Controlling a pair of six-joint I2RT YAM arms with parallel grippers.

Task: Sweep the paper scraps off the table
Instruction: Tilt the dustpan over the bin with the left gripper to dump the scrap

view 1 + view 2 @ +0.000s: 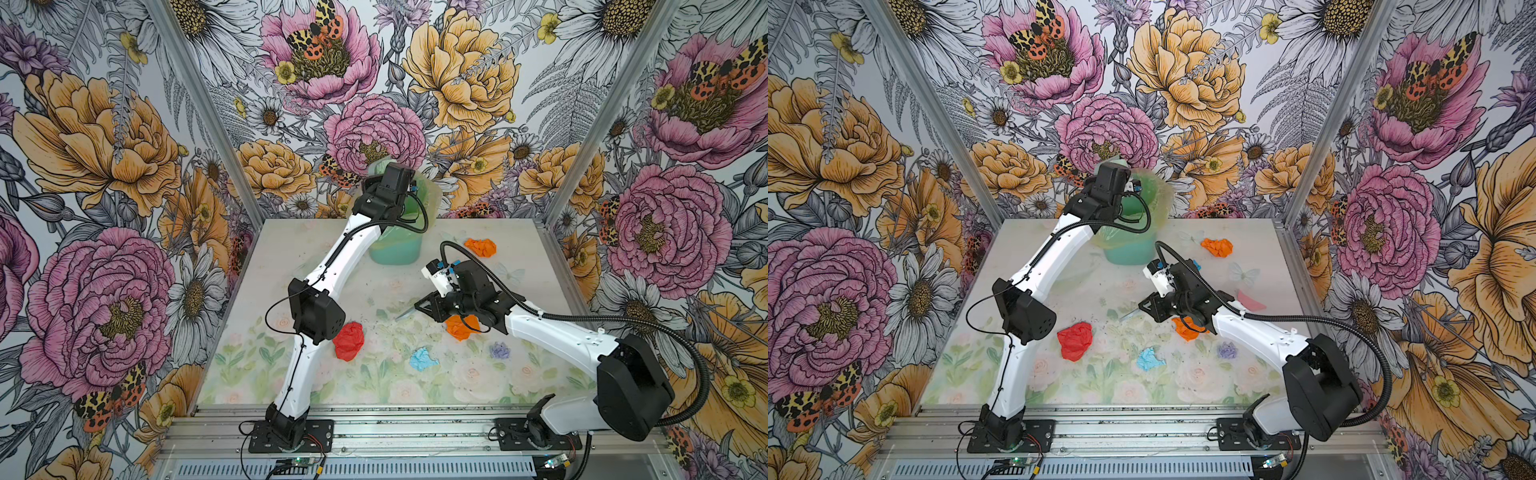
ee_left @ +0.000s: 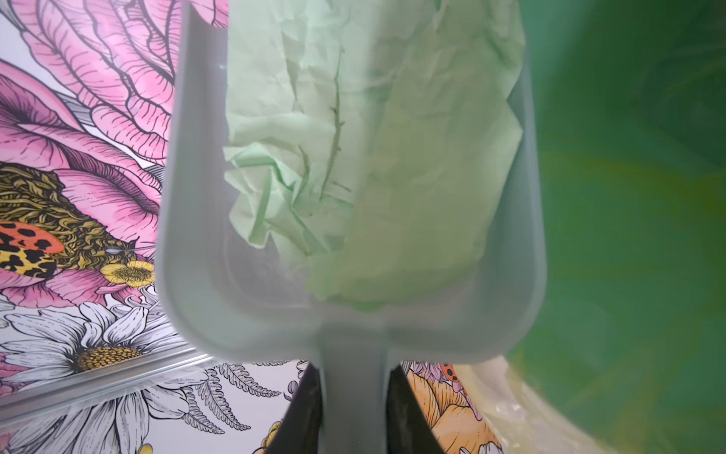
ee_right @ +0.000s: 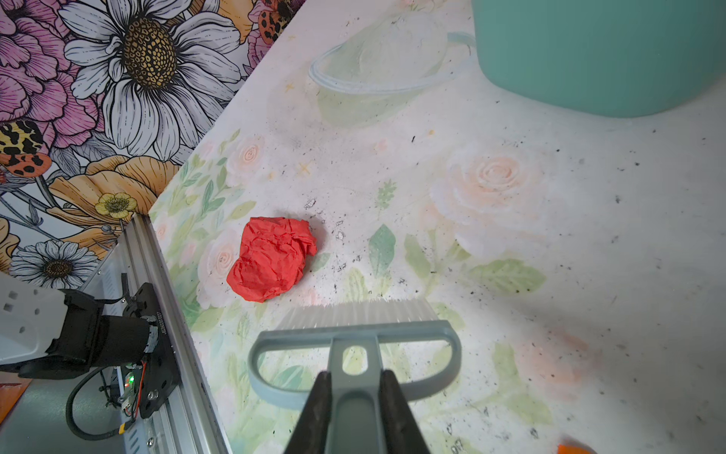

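Right wrist view: the right gripper pinches the handle of a grey-blue plastic brush, its bristles just short of a crumpled red paper wad on the pale rose-printed table. In both top views a light blue wad lies near the red one, an orange wad sits partly under the right arm, and another orange wad lies beside a teal plastic bin. Above that bin the left gripper clamps the handle of a translucent grey dustpan holding crumpled pale green paper.
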